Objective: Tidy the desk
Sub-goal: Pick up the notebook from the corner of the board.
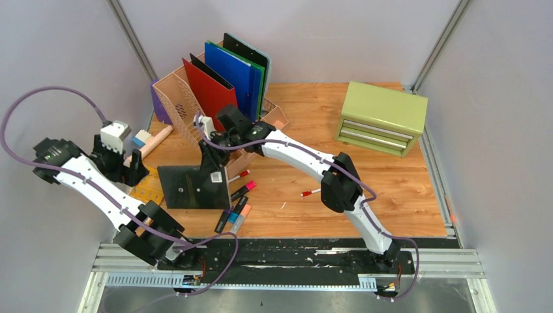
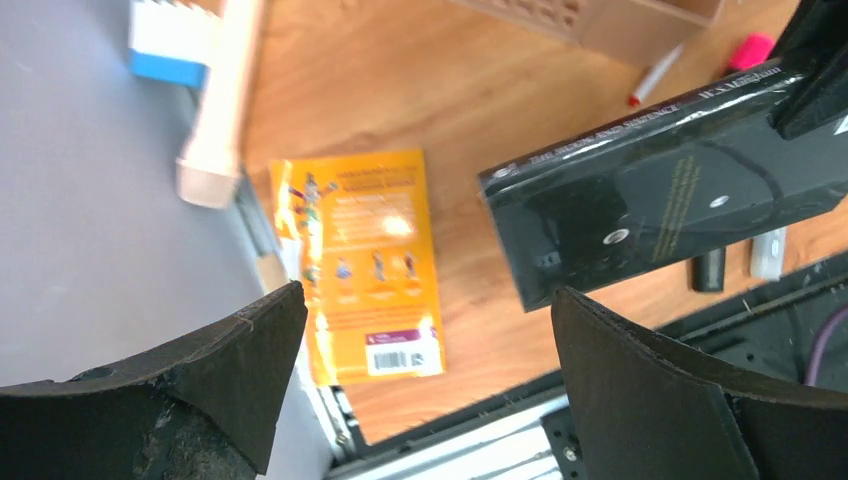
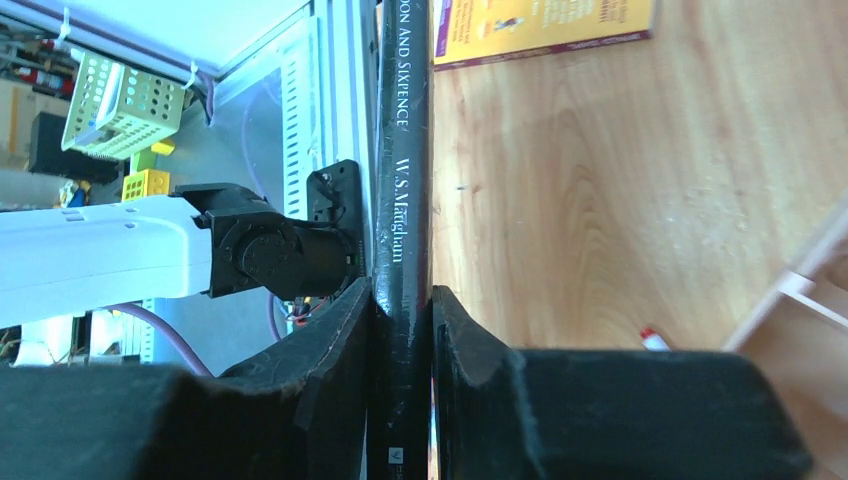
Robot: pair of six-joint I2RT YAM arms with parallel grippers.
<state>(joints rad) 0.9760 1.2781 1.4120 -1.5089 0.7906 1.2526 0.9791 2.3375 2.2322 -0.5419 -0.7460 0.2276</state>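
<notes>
Black book [image 1: 194, 186] clamped between the right gripper [image 3: 400, 300] fingers.
It is held upright over the near-left part of the desk [image 1: 391, 195]; the left gripper [image 2: 428, 295] gapes wide, empty, above an orange booklet [image 2: 360, 260].

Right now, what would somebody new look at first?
Probably the glossy black book, held upright over the near-left part of the wooden desk and pinched by the right gripper. Next come the bright blue, green and red folders standing in the pinkish plastic rack at the back, and the lime-green metal drawer cabinet at the far right.
</notes>
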